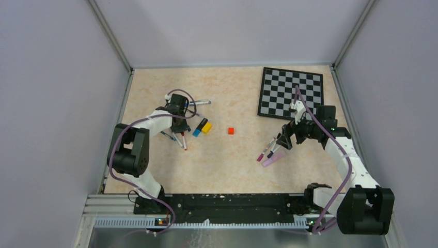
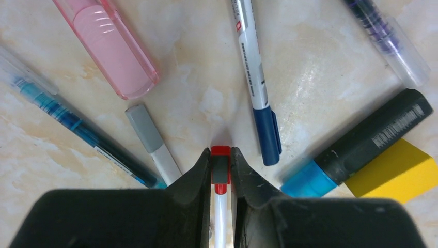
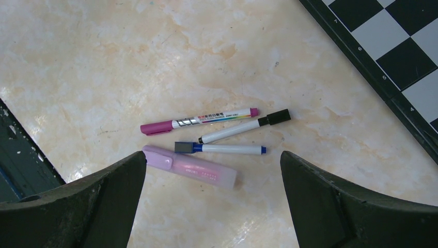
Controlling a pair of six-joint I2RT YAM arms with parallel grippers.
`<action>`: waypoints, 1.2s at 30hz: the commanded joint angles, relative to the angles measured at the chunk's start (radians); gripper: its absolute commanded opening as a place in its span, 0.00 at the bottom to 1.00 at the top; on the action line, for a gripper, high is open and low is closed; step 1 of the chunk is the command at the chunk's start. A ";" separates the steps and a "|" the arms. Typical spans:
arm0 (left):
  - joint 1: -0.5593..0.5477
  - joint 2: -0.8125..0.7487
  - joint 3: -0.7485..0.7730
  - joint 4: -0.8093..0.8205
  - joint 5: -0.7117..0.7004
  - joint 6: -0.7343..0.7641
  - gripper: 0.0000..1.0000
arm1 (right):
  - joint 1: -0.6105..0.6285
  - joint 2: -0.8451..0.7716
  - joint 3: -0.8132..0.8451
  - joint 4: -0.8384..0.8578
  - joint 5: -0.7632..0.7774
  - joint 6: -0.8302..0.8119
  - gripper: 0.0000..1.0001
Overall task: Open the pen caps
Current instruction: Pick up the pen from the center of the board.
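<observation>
My left gripper (image 2: 221, 155) is shut on the red cap (image 2: 220, 151) of a thin white pen (image 2: 220, 217) lying on the table. Around it lie a pink highlighter (image 2: 111, 46), a teal pen (image 2: 77, 124), a grey-capped pen (image 2: 150, 139), a blue-capped white pen (image 2: 258, 77), a purple pen (image 2: 387, 36) and a black highlighter with a cyan cap (image 2: 307, 181). My right gripper (image 3: 213, 155) hangs open above a lilac highlighter (image 3: 191, 165), a blue-tipped pen (image 3: 222, 148), a black-capped pen (image 3: 243, 126) and a magenta-capped pen (image 3: 199, 120), touching none.
A chessboard (image 1: 292, 93) lies at the back right, close to the right arm. A small red cube (image 1: 230, 130) sits mid-table. A yellow block (image 2: 397, 170) lies against the black highlighter. Grey walls enclose the table on three sides.
</observation>
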 commanded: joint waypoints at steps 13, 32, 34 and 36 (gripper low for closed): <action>-0.006 -0.504 -0.249 0.298 0.419 -0.133 0.00 | 0.055 0.021 0.059 -0.067 -0.292 -0.102 0.97; -0.527 -0.563 -0.436 1.001 -0.008 -0.537 0.00 | 0.409 0.223 0.278 0.296 -0.335 0.595 0.92; -0.551 -0.542 -0.419 1.011 -0.035 -0.536 0.00 | 0.418 0.225 0.252 0.342 -0.329 0.637 0.90; -0.572 -0.522 -0.407 1.025 -0.060 -0.535 0.00 | 0.428 0.228 0.230 0.380 -0.326 0.667 0.89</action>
